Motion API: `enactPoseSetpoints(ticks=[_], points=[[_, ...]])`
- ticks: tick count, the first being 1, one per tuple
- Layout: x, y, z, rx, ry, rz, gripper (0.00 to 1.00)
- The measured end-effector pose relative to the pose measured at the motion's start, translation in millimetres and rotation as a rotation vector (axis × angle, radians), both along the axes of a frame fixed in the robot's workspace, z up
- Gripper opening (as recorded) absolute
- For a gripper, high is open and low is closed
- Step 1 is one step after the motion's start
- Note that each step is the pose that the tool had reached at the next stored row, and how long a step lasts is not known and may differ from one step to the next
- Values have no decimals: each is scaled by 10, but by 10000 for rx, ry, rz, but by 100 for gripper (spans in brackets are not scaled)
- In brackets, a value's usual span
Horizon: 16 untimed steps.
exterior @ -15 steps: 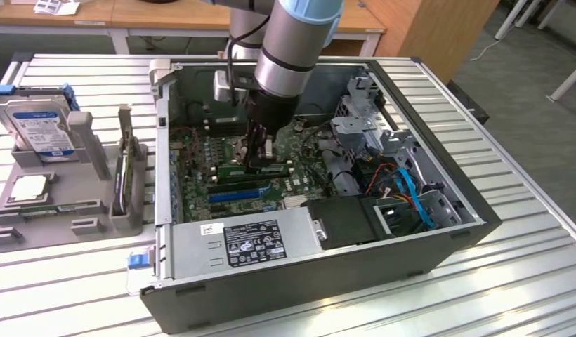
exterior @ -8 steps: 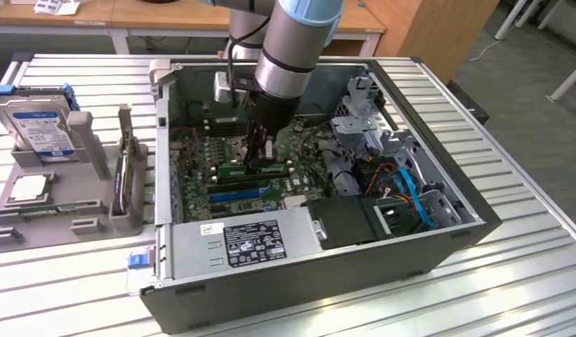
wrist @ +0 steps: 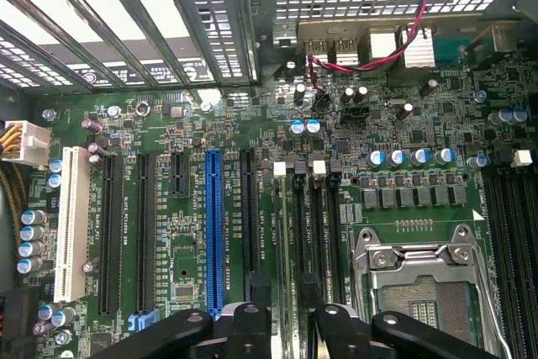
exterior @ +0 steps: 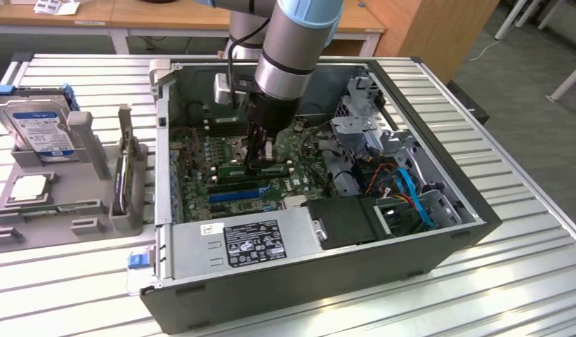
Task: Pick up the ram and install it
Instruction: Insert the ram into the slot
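the ram [exterior: 280, 167] sits just under the claw [exterior: 260, 159]; the claw is part open, not gripping it

Slatted table [exterior: 537, 270] bears an open computer case [exterior: 298, 298] and, apparently, grey rack [exterior: 86, 137].

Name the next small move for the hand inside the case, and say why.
Probably a slow, straight press down. In the exterior view the hand hangs low over the motherboard, and a green stick that looks like the ram lies right under it. Whether it is seated I cannot tell.
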<state>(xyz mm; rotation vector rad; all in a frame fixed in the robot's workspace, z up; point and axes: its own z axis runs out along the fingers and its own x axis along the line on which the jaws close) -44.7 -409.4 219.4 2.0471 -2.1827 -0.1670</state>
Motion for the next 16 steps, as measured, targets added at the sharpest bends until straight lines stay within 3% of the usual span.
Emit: enactPoseSetpoints(ticks=[4,11,16], points=[[0,0,-1,2,0,1,13],[0,0,2,2,-1,0,12],[0,0,210,0,0,-1,12]])
